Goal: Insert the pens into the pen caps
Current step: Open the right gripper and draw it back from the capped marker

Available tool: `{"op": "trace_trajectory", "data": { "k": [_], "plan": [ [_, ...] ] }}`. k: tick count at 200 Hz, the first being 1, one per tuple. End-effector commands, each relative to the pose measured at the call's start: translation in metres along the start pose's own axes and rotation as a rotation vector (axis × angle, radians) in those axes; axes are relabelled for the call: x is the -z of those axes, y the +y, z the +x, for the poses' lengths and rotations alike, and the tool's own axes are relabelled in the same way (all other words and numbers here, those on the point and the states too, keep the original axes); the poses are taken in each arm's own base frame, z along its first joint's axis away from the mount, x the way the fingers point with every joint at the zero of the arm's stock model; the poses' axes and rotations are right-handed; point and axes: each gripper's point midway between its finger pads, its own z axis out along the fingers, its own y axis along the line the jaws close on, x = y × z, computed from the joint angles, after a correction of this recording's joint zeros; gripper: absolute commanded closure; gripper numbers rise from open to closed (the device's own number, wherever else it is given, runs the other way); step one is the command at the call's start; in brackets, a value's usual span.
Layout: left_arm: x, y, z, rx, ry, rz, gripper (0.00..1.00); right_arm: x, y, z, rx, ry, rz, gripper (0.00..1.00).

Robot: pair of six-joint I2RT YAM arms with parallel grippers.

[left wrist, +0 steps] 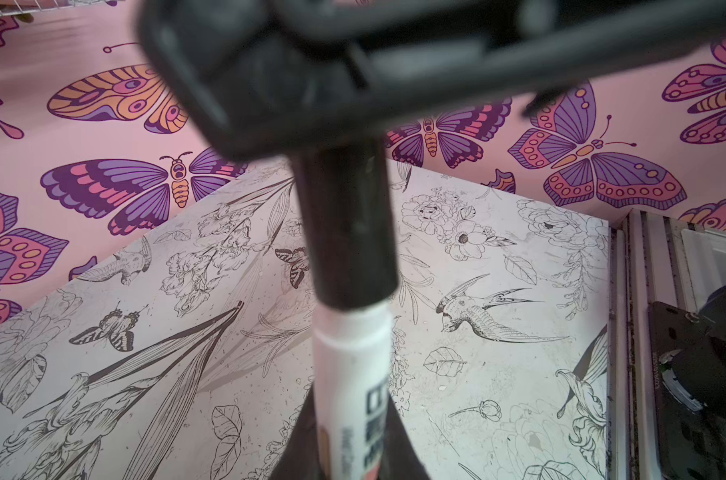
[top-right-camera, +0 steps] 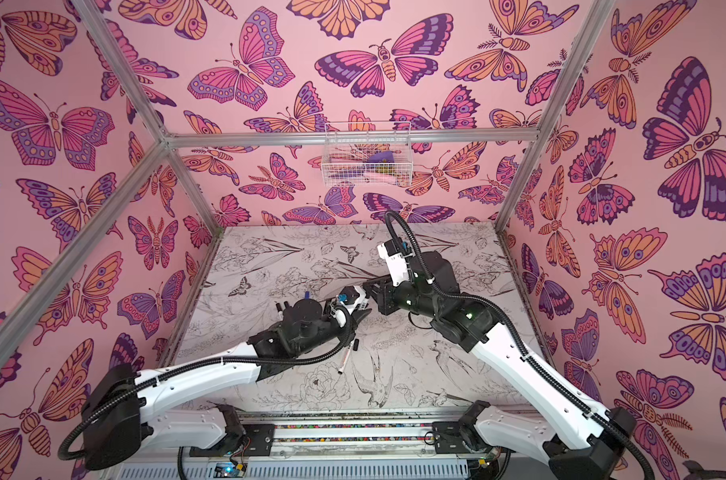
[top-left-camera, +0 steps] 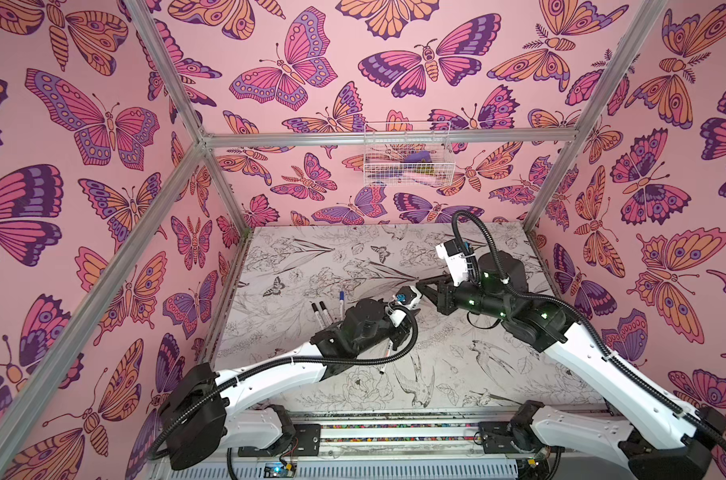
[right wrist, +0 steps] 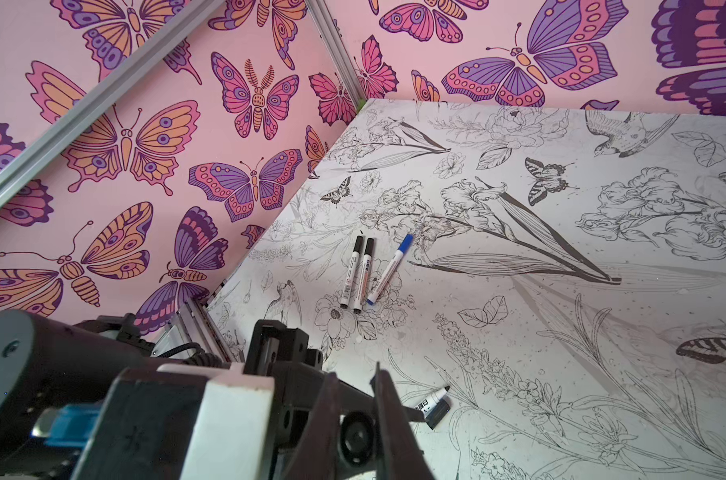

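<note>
Booth, both top views: pink butterfly-print walls (top-left-camera: pixel 103 124) around a white tabletop (top-left-camera: pixel 498 374) drawn with grey flowers and birds.
Landmark, top view: slim white blue-capped pen (top-left-camera: pixel 342 305), lying flat on the tabletop.
Wire basket: small white wire basket (top-left-camera: pixel 407 153) hanging on the back wall, far behind the blue-capped pen.
Black-capped pens: two white markers with black caps (top-left-camera: pixel 322 315), side by side, just left of the blue-capped pen.
Grippers, top view: left gripper (top-right-camera: pixel 362 312) and right gripper (top-right-camera: pixel 369 286) meet tip to tip above the tabletop, right of the blue-capped pen.
Loose pen: uncapped white loose pen (top-left-camera: pixel 385 360), flat on the tabletop, right of the blue-capped pen and nearer the arm bases.
Left wrist view: left gripper (left wrist: pixel 350 399) is clamped on the printed white barrel of the held pen (left wrist: pixel 353 365). A long black cap (left wrist: pixel 344 228) covers its tip and runs into the blurred right gripper (left wrist: pixel 319 104). Whether the cap is fully seated cannot be told.
Right wrist view: right gripper (right wrist: pixel 355 386), jaws narrow, pinches the black cap's round end (right wrist: pixel 355 436). The blue-capped pen (right wrist: pixel 388 270) lies well beyond it, with the black-capped pens (right wrist: pixel 359 272) just beside.
Spare cap: stubby dark cap (right wrist: pixel 438 415) just beside the loose pen (right wrist: pixel 430 402).
</note>
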Motion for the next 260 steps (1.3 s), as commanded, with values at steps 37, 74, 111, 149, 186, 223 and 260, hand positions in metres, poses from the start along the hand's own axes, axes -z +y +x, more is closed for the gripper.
{"op": "trace_trajectory", "data": {
  "k": [37, 74, 111, 149, 186, 223, 260],
  "plan": [
    [0.042, -0.002, -0.15, 0.005, -0.479, 0.03, 1.0, -0.024, -0.039, 0.093, -0.164, 0.307, 0.131, 0.9],
    [0.049, -0.01, -0.164, 0.0, -0.515, 0.08, 1.0, -0.027, -0.049, 0.098, -0.209, 0.321, 0.189, 0.9],
    [0.051, -0.017, -0.164, 0.022, -0.514, 0.129, 1.0, -0.03, -0.053, 0.101, -0.222, 0.361, 0.224, 0.9],
    [0.06, -0.021, -0.173, 0.108, -0.535, 0.219, 1.0, -0.031, -0.056, 0.103, -0.249, 0.372, 0.226, 0.92],
    [0.069, -0.003, -0.175, 0.147, -0.549, 0.164, 1.0, -0.024, -0.064, 0.102, -0.29, 0.372, 0.212, 0.93],
    [0.068, 0.007, -0.167, 0.132, -0.52, 0.116, 1.0, -0.017, -0.059, 0.101, -0.3, 0.377, 0.138, 0.93],
    [0.059, 0.006, -0.157, 0.134, -0.485, 0.119, 1.0, -0.014, -0.026, 0.096, -0.253, 0.395, -0.049, 0.92]
  ]
}}
